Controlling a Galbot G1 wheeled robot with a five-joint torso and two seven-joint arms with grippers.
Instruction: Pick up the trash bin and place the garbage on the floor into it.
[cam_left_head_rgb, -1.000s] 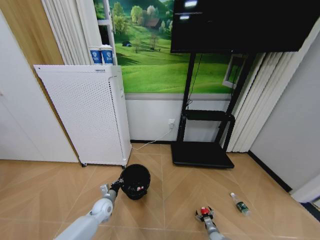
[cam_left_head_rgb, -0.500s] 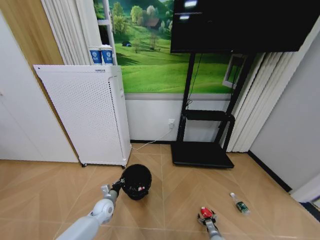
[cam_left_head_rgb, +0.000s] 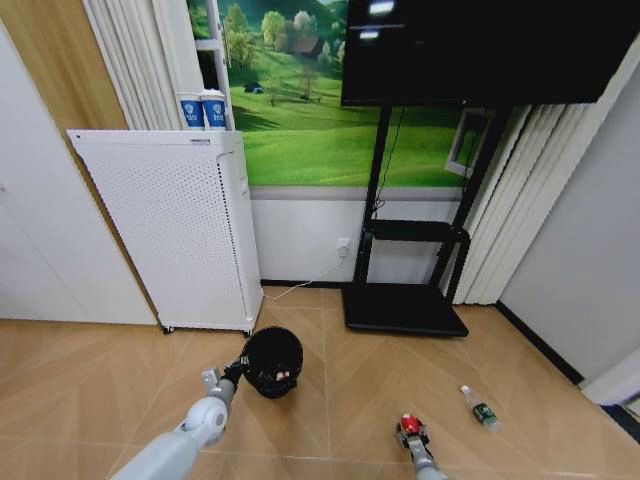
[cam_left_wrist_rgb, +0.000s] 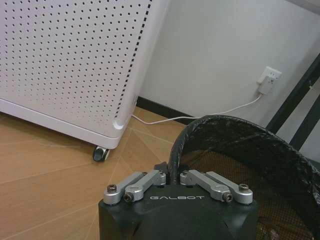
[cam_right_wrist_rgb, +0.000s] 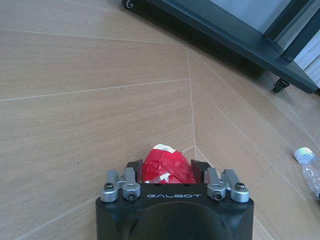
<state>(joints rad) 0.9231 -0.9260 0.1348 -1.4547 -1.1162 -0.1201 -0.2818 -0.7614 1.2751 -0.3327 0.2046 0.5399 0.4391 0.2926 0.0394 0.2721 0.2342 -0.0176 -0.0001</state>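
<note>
The left tool (cam_left_head_rgb: 240, 368) is seen in the lower left-centre of the head view, clamped on the rim of the small round black trash bin (cam_left_head_rgb: 271, 362), which is lined with a black bag. In the left wrist view the left tool (cam_left_wrist_rgb: 174, 176) is shown with its fingers closed together over the bagged rim of the bin (cam_left_wrist_rgb: 260, 150), the bin's mouth opening beyond it. Small red-and-white scraps can be made out inside the bin in the head view.

The right tool (cam_left_head_rgb: 411, 431) is found at the bottom edge of the head view, right of centre, closing on a crumpled red piece of garbage with white patches (cam_left_head_rgb: 409, 423). In the right wrist view the red piece (cam_right_wrist_rgb: 166, 166) is between the two dark fingers (cam_right_wrist_rgb: 134, 167) of the right tool (cam_right_wrist_rgb: 167, 170), above the light brown herringbone wood floor (cam_right_wrist_rgb: 75, 100).

A small clear plastic bottle with a green label (cam_left_head_rgb: 480, 407) lies on the floor (cam_left_head_rgb: 100, 380) in the lower right of the head view, near the right tool but apart from it; its white cap (cam_right_wrist_rgb: 303, 154) is visible at the right edge of the right wrist view.

A tall white perforated cabinet on castors (cam_left_head_rgb: 170, 230) stands at left-centre of the head view, just behind the bin.
</note>
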